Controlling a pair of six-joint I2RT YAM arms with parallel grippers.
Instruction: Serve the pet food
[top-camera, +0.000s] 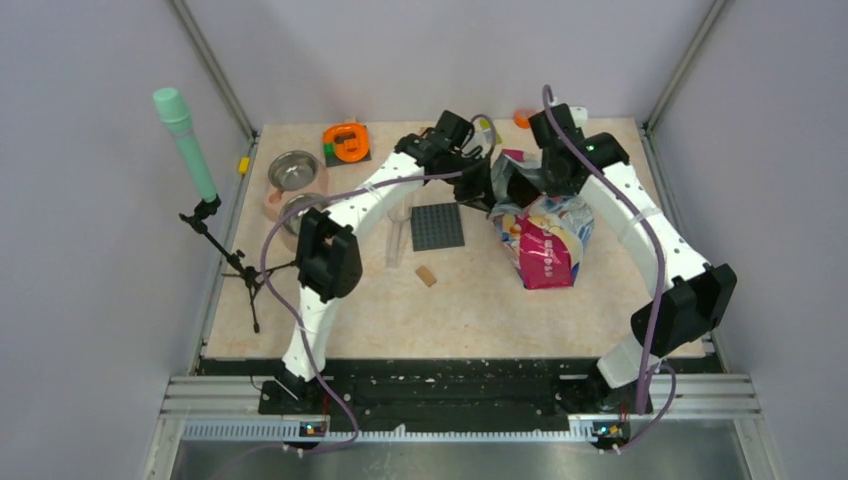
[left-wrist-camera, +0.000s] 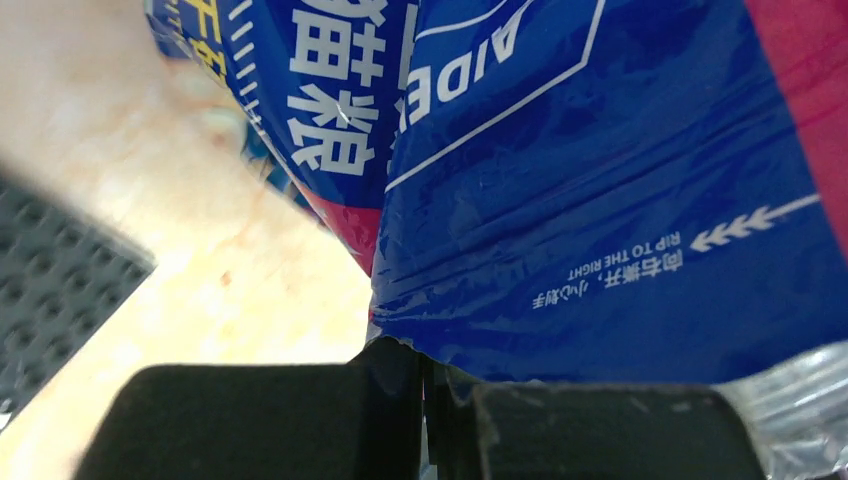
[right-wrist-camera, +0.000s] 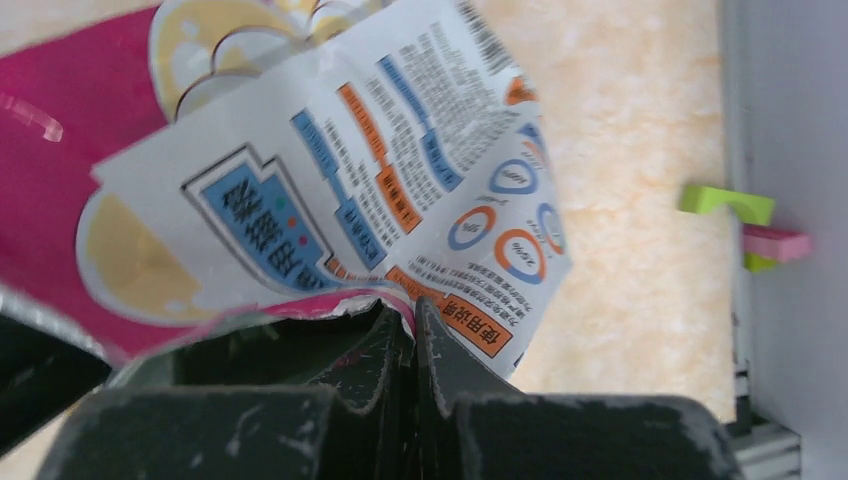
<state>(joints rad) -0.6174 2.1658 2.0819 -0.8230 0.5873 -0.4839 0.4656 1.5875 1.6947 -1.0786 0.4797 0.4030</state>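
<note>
The glossy pink-and-blue pet food bag (top-camera: 545, 238) stands right of the table's centre. My left gripper (top-camera: 487, 186) is shut on the bag's top edge from the left; in the left wrist view its fingers (left-wrist-camera: 425, 365) pinch the blue film (left-wrist-camera: 600, 180). My right gripper (top-camera: 530, 185) is shut on the same top edge from the right; in the right wrist view it (right-wrist-camera: 413, 312) clamps the torn rim of the printed panel (right-wrist-camera: 330, 190). No kibble shows. Two steel bowls (top-camera: 294, 171) (top-camera: 298, 210) sit at the far left.
A dark grey studded plate (top-camera: 437, 226), a clear cup or scoop (top-camera: 398, 232) and a small tan block (top-camera: 427, 276) lie left of the bag. An orange tape measure (top-camera: 346, 141) sits at the back. A green microphone on a stand (top-camera: 186, 140) rises at the left edge. Green and pink blocks (right-wrist-camera: 745, 225) lie by a wall.
</note>
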